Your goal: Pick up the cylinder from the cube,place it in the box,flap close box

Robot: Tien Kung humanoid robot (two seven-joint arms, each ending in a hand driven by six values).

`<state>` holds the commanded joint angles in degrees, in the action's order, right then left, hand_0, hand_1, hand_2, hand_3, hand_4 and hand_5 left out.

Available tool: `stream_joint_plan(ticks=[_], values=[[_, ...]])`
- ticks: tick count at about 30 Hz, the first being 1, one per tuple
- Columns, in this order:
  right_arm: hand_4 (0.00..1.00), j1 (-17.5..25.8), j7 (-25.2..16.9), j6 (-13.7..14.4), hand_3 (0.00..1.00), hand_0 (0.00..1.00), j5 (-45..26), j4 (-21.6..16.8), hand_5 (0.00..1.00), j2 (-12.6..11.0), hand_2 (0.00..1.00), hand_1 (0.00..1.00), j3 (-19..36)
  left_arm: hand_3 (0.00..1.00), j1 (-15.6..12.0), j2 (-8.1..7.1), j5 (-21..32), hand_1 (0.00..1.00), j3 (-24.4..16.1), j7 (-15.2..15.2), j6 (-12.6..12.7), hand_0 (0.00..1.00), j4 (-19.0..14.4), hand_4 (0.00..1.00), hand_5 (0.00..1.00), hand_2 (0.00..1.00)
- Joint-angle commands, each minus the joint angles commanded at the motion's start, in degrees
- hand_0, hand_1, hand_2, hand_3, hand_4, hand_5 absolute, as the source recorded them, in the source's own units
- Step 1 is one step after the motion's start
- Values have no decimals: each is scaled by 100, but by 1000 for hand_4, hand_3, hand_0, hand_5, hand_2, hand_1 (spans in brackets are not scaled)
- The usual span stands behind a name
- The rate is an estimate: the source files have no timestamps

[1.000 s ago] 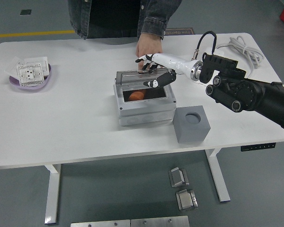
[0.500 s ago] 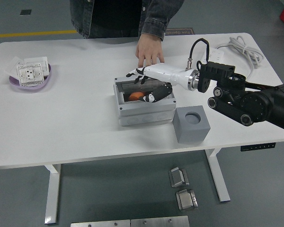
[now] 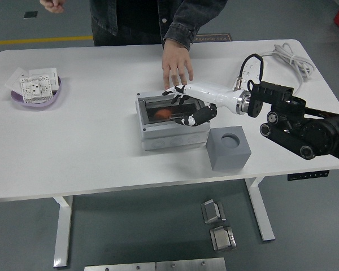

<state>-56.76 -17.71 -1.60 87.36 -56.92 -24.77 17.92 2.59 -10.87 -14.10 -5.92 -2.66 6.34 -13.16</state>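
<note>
White table (image 3: 73, 152), grey box (image 3: 172, 134), glossy right hand (image 3: 187, 107) on clear lid (image 3: 169, 110)

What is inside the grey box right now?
An orange object, presumably the cylinder, lies inside the grey box, seen through its clear lid. The right hand covers the box's right part, so what lies beneath it cannot be seen.

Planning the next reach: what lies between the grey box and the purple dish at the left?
Nothing: in the head view, only bare white table separates the grey box from the purple dish.
</note>
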Motion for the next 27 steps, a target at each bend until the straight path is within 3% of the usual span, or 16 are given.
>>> stream_joint_plan(ticks=[4, 8, 12, 16, 19, 20, 24, 27], values=[[729, 327, 199, -207, 924, 668, 404, -396, 325, -400, 740, 647, 599, 596, -64, 25, 140, 653, 134, -5, -3, 710, 39, 611, 269, 519], [727, 944, 410, -399, 914, 667, 657, -959, 321, -939, 737, 638, 1447, 596, -164, 57, 362, 653, 335, -15, -15, 709, 104, 609, 267, 519], [727, 1737, 408, -374, 914, 667, 634, -1514, 321, -1354, 737, 638, 2308, 596, -218, 81, 580, 653, 517, -26, -25, 709, 167, 609, 267, 519], [739, 2614, 182, -228, 887, 663, 285, -1943, 344, -1163, 731, 645, 3188, 596, -271, 111, 526, 653, 417, -32, -28, 708, 194, 609, 265, 520], [739, 3270, -143, -162, 887, 663, -347, -1849, 344, -855, 731, 645, 3860, 596, -315, 138, 495, 653, 359, -36, -33, 708, 208, 609, 265, 520], [739, 3460, -168, -218, 821, 684, -554, -1815, 343, -765, 709, 645, 4067, 597, -327, 145, 487, 653, 344, -37, -35, 708, 212, 609, 264, 522], [739, 4189, 82, -673, 821, 684, -1436, -1935, 343, -411, 709, 645, 4926, 597, -380, 162, 419, 653, 217, -37, -38, 708, 218, 609, 264, 522], [730, 4648, 183, -810, 799, 682, -2123, -2257, 333, -383, 714, 663, 5489, 597, -422, 167, 379, 653, 127, -39, -41, 708, 217, 609, 264, 521]])
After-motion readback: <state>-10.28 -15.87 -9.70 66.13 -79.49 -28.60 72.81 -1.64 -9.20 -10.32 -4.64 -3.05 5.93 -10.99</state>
